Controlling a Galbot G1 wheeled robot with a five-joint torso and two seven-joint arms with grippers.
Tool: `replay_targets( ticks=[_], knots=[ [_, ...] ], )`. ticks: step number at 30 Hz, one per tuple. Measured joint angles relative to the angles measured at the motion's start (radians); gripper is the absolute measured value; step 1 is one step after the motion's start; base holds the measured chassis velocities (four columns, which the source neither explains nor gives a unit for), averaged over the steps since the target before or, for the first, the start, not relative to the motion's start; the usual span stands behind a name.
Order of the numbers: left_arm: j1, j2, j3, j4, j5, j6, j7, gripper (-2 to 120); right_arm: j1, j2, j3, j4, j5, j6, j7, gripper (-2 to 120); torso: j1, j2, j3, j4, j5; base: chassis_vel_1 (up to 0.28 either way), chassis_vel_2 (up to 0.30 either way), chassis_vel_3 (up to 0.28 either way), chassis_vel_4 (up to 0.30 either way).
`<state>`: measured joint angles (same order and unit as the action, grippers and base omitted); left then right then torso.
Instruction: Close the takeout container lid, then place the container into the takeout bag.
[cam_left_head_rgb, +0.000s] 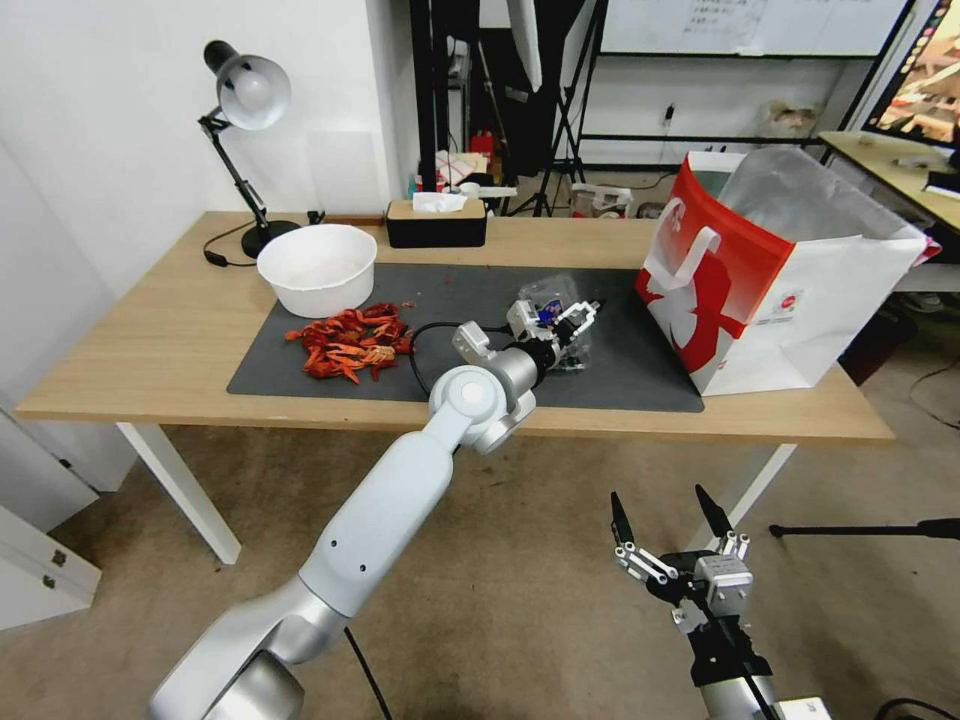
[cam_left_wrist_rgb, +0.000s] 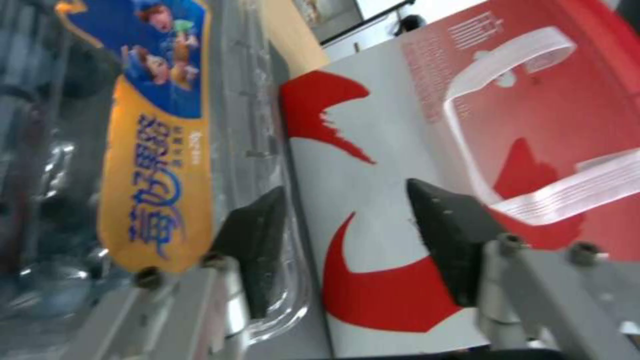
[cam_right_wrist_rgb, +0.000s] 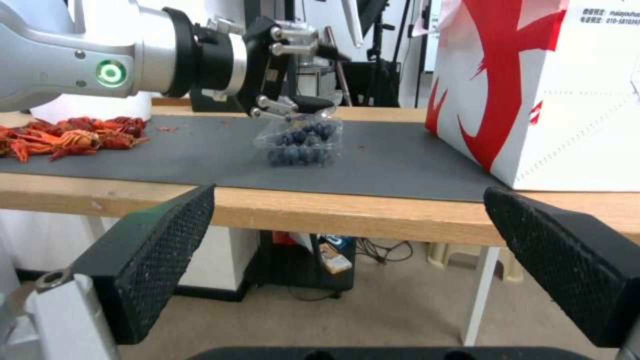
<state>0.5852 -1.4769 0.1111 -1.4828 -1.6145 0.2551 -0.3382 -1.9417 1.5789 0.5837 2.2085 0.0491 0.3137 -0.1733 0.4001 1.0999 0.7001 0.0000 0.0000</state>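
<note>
My left hand (cam_left_head_rgb: 570, 322) is reaching over the dark mat (cam_left_head_rgb: 300, 370) on the tabletop (cam_left_head_rgb: 150, 340), its fingers (cam_left_wrist_rgb: 257, 245) standing apart. One finger is lying against the clear lid (cam_left_wrist_rgb: 260, 125) of the berry box (cam_left_head_rgb: 556, 322); the other is hanging free on the bag's side, with a gap between them. In the left wrist view, the lid's sticker (cam_left_wrist_rgb: 157, 150) is showing blue characters on an orange and blue ground with cartoon figures; I cannot read them. The right wrist view is showing the box (cam_right_wrist_rgb: 301, 142) sitting on the mat, dark berries inside, my left hand (cam_right_wrist_rgb: 293, 75) just above it and touching its top.

The bag (cam_left_head_rgb: 770, 290) is standing upright at the right end of the mat, near the box, with open mat between them. It is red and white, with a flat white handle (cam_left_head_rgb: 685, 255), a foil lining and a small round red logo (cam_left_head_rgb: 790, 301). Fine print near its top corner in the right wrist view is too small to read fully.

To the left of the box, a heap of red crayfish (cam_left_head_rgb: 350, 343) is lying on the mat, and a white bowl (cam_left_head_rgb: 317, 268) is sitting behind it. The box is lying well back from the tabletop's front edge.

My right hand (cam_left_head_rgb: 668, 515) is hanging low in front of the tabletop, over the floor, fingers wide apart and gripping nothing.
</note>
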Motion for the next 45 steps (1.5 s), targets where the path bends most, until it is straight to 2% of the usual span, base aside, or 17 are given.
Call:
replay_targets(
  ticks=[1, 4, 5, 7, 10, 13, 19, 24, 26, 27, 30, 31, 35, 38, 39, 42, 45],
  knots=[
    [0.0, 0.0, 0.0, 0.0, 0.0, 0.0, 0.0, 48, 0.0, 0.0, 0.0, 0.0, 0.0, 0.0, 0.0, 100, 0.0, 0.0, 0.0, 0.0, 0.0, 0.0, 0.0, 0.0, 0.0],
    [-0.002, 0.009, 0.003, -0.002, 0.022, 0.039, -0.04, 34, 0.001, 0.0, 0.0, 0.0, 0.002, 0.0, -0.001, 100, 0.0, 0.0, 0.0, 0.0, 0.0, 0.0, 0.0, 0.0, 0.0],
    [-0.002, 0.009, 0.003, -0.002, 0.022, 0.039, -0.04, 34, 0.001, 0.0, 0.0, 0.0, 0.002, 0.0, -0.001, 100, 0.0, 0.0, 0.0, 0.0, 0.0, 0.0, 0.0, 0.0, 0.0],
    [-0.002, 0.017, 0.009, -0.002, 0.054, 0.041, -0.053, 23, 0.002, -0.001, 0.002, -0.001, 0.004, 0.002, -0.004, 100, 0.0, 0.0, 0.0, 0.0001, 0.0, 0.0, 0.0, 0.0, 0.0],
    [-0.002, 0.019, 0.009, -0.003, 0.063, 0.041, -0.056, 17, 0.003, -0.001, 0.002, -0.002, 0.006, 0.004, -0.005, 100, 0.0, 0.0, 0.0, 0.0, 0.0, 0.0, 0.0, 0.0, 0.0],
    [-0.002, 0.021, 0.011, -0.003, 0.077, 0.043, -0.061, 1, 0.004, -0.002, 0.003, -0.003, 0.009, 0.004, -0.005, 100, 0.0, 0.0, 0.0, 0.0, -0.0001, 0.0, 0.0, 0.0, 0.0],
    [-0.002, 0.021, 0.016, -0.003, 0.094, 0.048, -0.066, 0, 0.008, -0.006, 0.005, 0.0, 0.023, 0.0, -0.007, 100, 0.0, 0.0, 0.0, 0.0, 0.0, 0.0, 0.0, 0.0, 0.0],
    [-0.002, 0.023, 0.019, -0.007, 0.095, 0.048, -0.068, 0, 0.027, -0.02, 0.022, 0.011, 0.102, -0.006, -0.043, 100, 0.0, 0.0, 0.0, -0.0001, 0.0, 0.0, 0.0, 0.0, 0.0],
    [0.002, 0.03, 0.02, -0.011, 0.095, 0.048, -0.068, 0, 0.045, -0.04, 0.033, 0.036, 0.23, -0.05, -0.077, 100, 0.0, 0.0, 0.0, 0.0, 0.0, 0.0, 0.0, 0.0, 0.0],
    [0.002, 0.03, 0.02, -0.011, 0.095, 0.048, -0.068, 0, 0.045, -0.04, 0.033, 0.036, 0.23, -0.05, -0.077, 100, 0.0, 0.0, 0.0, 0.0, 0.0, 0.0, 0.0, 0.0, 0.0],
    [0.007, 0.038, 0.021, -0.016, 0.095, 0.045, -0.067, 0, 0.088, -0.083, 0.051, 0.072, 0.479, -0.147, -0.099, 100, 0.0, 0.0, 0.0, 0.0, -0.0001, 0.0, 0.0, 0.0, 0.0],
    [0.007, 0.038, 0.021, -0.016, 0.095, 0.045, -0.067, 0, 0.088, -0.083, 0.051, 0.072, 0.479, -0.147, -0.099, 100, 0.0, 0.0, 0.0, 0.0, -0.0001, 0.0, 0.0, 0.0, 0.0],
    [0.008, 0.042, 0.021, -0.019, 0.096, 0.041, -0.067, 0, 0.126, -0.112, 0.062, 0.081, 0.623, -0.207, -0.096, 100, 0.0, 0.0, 0.0, 0.0, 0.0, 0.0, 0.0, 0.0, 0.0],
    [0.007, 0.048, 0.021, -0.021, 0.096, 0.038, -0.067, 0, 0.182, -0.147, 0.063, 0.091, 0.845, -0.296, -0.067, 100, 0.0, 0.0, 0.0, 0.0001, 0.0, 0.0, 0.0, 0.0, 0.0],
    [0.007, 0.048, 0.021, -0.021, 0.096, 0.038, -0.067, 0, 0.182, -0.147, 0.063, 0.091, 0.845, -0.296, -0.067, 100, 0.0, 0.0, 0.0, 0.0001, 0.0, 0.0, 0.0, 0.0, 0.0],
    [0.009, 0.05, 0.02, -0.024, 0.095, 0.035, -0.065, 0, 0.257, -0.187, 0.06, 0.079, 1.049, -0.365, -0.02, 100, 0.0, 0.0, 0.0, -0.0002, 0.0, 0.0, 0.0, 0.0, 0.0],
    [0.013, 0.051, 0.021, -0.025, 0.099, 0.036, -0.061, 0, 0.305, -0.213, 0.06, 0.059, 1.127, -0.392, 0.011, 100, 0.0, 0.0, 0.0, 0.0002, 0.0, 0.0, 0.0, 0.0, 0.0]
  ],
)
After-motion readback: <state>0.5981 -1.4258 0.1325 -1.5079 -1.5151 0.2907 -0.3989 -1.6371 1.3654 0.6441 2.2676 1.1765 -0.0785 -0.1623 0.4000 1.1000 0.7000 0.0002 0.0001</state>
